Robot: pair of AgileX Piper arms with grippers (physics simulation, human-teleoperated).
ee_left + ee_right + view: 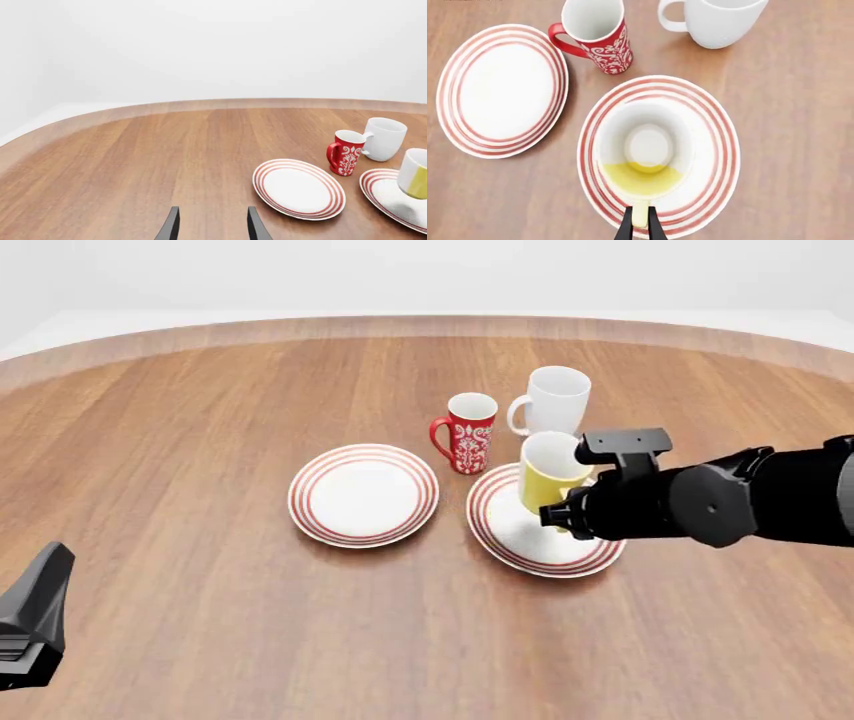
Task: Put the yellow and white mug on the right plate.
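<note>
The yellow and white mug (549, 472) stands upright over the right plate (513, 545), close above its middle; I cannot tell whether it touches. My right gripper (640, 228) is shut on the mug's yellow handle (639, 214). From above, the mug's white inside (647, 145) covers the plate's centre (714, 125). The mug (416, 172) and the right plate (380, 187) also show at the edge of the left wrist view. My left gripper (213, 227) is open and empty, low over bare table at the near left, far from the mug.
The left look-alike plate (363, 493) lies beside the right one. A red white-patterned mug (467, 433) and a bigger all-white mug (553, 400) stand just behind the plates. The wooden table's curved far edge (427, 325) runs across the back.
</note>
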